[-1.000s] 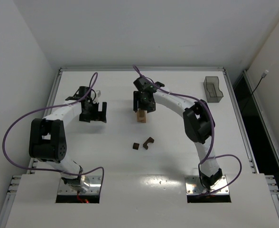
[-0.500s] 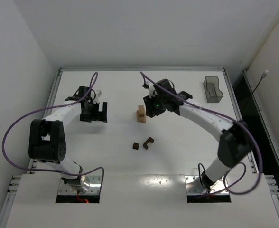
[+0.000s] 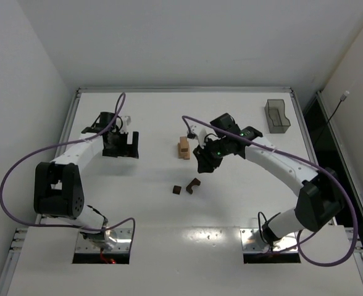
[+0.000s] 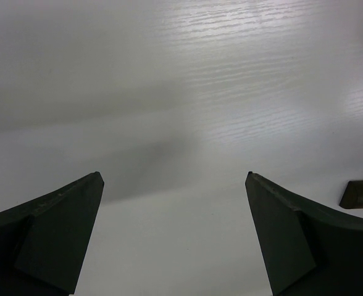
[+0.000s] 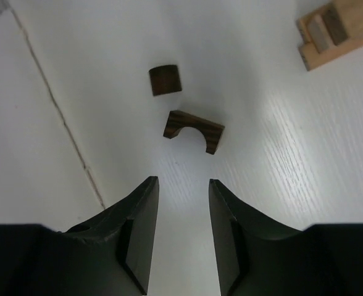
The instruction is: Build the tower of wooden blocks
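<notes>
The wood block tower (image 3: 183, 148) is a short tan column at the table's middle; its top shows at the upper right of the right wrist view (image 5: 336, 34). A dark brown arch block (image 3: 194, 184) and a small dark block (image 3: 177, 189) lie loose nearer the arms. My right gripper (image 3: 205, 164) is open and empty, just right of the tower and above the arch. In its wrist view the gripper (image 5: 183, 180) points at the arch (image 5: 194, 129), with the small block (image 5: 165, 80) beyond. My left gripper (image 3: 123, 150) is open and empty at the left (image 4: 174, 176).
A smoky-grey plastic tray (image 3: 278, 116) stands at the back right corner. A small dark piece (image 4: 358, 193) shows at the right edge of the left wrist view. A seam in the table top (image 5: 58, 111) runs in front of the loose blocks.
My right gripper has left the tower's top, swung right and then come nearer, ending above the arch block. The left arm has barely moved.
</notes>
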Motion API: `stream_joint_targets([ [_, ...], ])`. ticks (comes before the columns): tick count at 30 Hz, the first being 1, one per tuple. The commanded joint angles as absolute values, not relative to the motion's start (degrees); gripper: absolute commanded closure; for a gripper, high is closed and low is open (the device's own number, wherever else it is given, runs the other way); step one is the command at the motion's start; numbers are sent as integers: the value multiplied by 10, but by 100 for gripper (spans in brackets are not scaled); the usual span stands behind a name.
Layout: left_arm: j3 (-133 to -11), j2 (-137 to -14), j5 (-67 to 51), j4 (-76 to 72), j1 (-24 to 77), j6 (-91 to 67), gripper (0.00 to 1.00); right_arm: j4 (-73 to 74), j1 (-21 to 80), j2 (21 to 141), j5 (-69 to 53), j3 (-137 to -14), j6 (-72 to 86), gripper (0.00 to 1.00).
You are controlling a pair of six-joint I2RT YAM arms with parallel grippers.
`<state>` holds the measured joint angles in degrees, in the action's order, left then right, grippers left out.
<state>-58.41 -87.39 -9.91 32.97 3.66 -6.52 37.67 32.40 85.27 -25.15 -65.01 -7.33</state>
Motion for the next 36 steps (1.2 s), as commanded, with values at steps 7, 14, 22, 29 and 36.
stream_joint_targets([
  [7,-570,-828,-98,324,30,-55,0,479,353,839,-303,-673,-296,65],
  [14,-558,-817,-64,312,30,-83,0,455,348,865,-188,-682,21,79],
  [22,-532,-788,-25,288,30,-111,0,520,347,932,-134,-746,322,75],
  [29,-518,-755,-20,278,30,-111,0,514,413,946,-64,-703,381,55],
  [36,-501,-701,10,273,30,-116,0,519,425,1010,-56,-703,408,52],
])
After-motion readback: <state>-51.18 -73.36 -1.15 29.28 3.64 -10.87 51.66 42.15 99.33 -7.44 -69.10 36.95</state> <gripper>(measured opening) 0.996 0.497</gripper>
